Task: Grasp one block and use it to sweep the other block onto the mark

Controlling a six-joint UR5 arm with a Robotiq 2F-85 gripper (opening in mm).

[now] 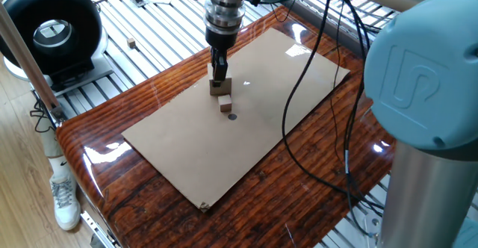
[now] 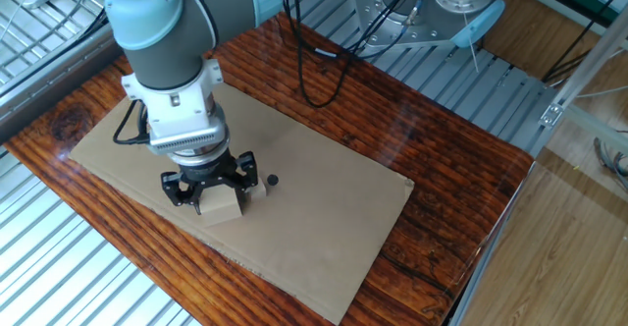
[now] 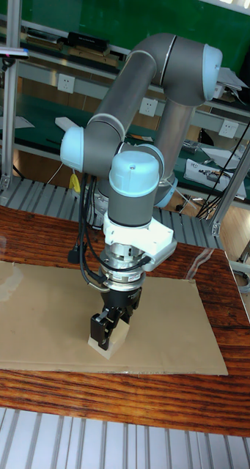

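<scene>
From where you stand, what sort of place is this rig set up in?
Most likely a robotics lab or workshop. The wooden table sits on aluminium rail framing, a green-topped workbench with wall sockets stands behind the arm, and loose cables trail over the cardboard sheet.
</scene>
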